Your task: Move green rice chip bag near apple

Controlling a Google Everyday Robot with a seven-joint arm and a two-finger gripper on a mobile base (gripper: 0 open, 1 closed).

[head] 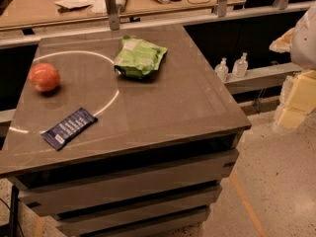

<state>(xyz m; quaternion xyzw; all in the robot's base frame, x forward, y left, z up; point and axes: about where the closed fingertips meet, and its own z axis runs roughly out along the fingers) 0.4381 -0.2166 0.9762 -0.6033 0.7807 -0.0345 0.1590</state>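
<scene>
While the gripper (302,39) sits cut off at the frame's upper right edge, clear of the table (197,102), it's fully open. Green rice chip bag (139,57) lies upper centre on the tabletop. Apple (44,77) is at left, well apart.

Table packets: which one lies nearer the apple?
The flat dark-blue bar, front-left; the puffy green rice chip bag sits farther back. Gripper at the view's right edge.
</scene>
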